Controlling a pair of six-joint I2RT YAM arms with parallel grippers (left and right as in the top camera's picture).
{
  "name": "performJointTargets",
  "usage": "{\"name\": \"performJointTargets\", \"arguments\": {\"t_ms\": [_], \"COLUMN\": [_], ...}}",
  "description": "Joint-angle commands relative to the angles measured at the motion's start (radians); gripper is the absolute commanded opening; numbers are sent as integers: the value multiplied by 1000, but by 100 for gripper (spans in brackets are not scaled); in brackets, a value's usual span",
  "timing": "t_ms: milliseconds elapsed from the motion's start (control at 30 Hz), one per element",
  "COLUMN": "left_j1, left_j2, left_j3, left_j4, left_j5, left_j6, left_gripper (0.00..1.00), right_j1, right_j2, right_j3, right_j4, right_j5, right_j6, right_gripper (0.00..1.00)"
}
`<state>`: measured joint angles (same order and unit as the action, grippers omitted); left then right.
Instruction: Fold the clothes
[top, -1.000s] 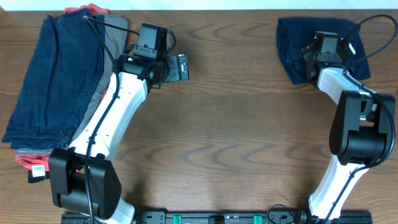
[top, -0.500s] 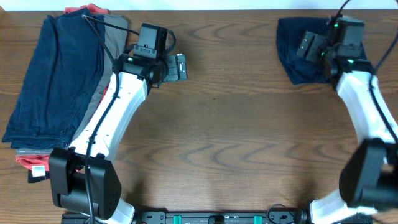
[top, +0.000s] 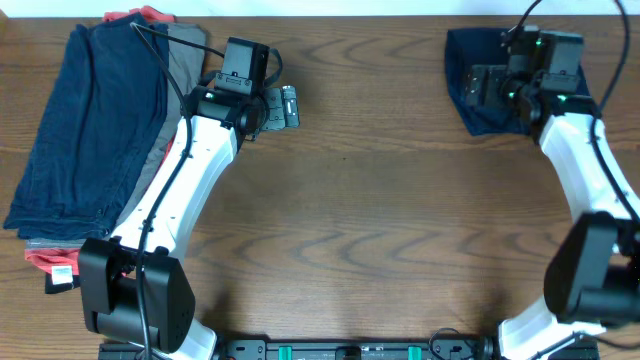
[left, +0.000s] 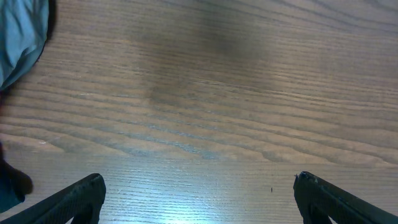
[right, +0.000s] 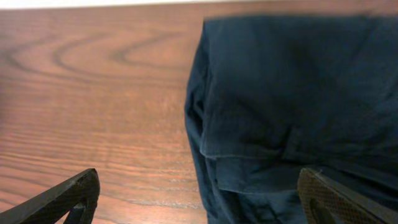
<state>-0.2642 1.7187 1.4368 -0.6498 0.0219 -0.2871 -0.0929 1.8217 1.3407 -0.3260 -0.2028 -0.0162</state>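
A folded dark navy garment (top: 465, 70) lies at the table's back right; in the right wrist view (right: 292, 112) it fills the right half. My right gripper (top: 482, 88) hovers over it, open and empty, one finger over the wood and one over the cloth (right: 199, 199). A stack of clothes (top: 85, 130) lies at the back left: navy on top, grey beside it, orange-red and black at the edges. My left gripper (top: 288, 105) is open and empty over bare wood to the right of the stack (left: 199, 199).
The wooden table (top: 360, 220) stretches between the two piles. A light grey-blue cloth edge (left: 18, 37) shows at the top left of the left wrist view. A label tag (top: 62, 272) sticks out at the stack's near end.
My right arm swung its wrist up and back, and its gripper now points left over the navy garment's near-left part. My left arm has barely moved.
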Motion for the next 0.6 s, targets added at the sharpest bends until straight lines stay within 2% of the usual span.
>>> {"name": "performJointTargets", "arguments": {"t_ms": [0,200,567], "left_j1": [2,2,2], "left_j2": [8,8,8], "left_j3": [-8,-8,-8], "left_j4": [0,0,-1], "left_j5": [-16,-15,-15], "left_j6": [10,10,10], "left_gripper": [98,98,98], "right_j1": [-11,-13,-16], "right_j2": [79,198,342], "right_j3": [5,5,5], "right_j4": [26,126,177], "right_j5": [-7,8,46], "right_j6": [-23,-23,-21], "right_gripper": [98,85,81]}}
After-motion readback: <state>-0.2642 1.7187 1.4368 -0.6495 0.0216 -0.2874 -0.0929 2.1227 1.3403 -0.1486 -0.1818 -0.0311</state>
